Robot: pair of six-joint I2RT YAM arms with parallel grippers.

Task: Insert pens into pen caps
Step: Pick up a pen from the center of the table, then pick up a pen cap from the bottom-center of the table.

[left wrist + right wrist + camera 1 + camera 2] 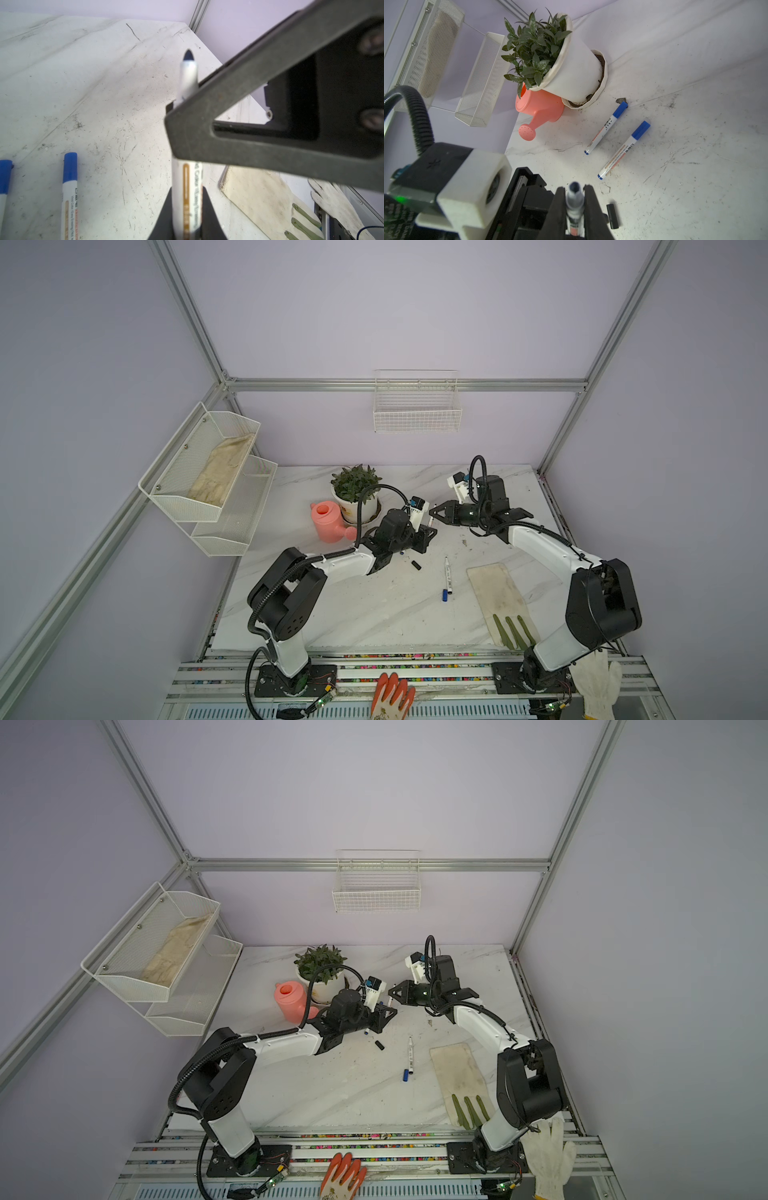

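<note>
One pen (448, 575) flat, nib rearward

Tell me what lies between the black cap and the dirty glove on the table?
A white pen and a blue cap, seen in both top views.

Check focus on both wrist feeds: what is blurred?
Left wrist view: the right hand looms blurred; the tip of the white-barrelled marker pen is soft. Right wrist view: that pen's tip and the white camera housing blur; two blue-capped white pens lie sharp.
</note>
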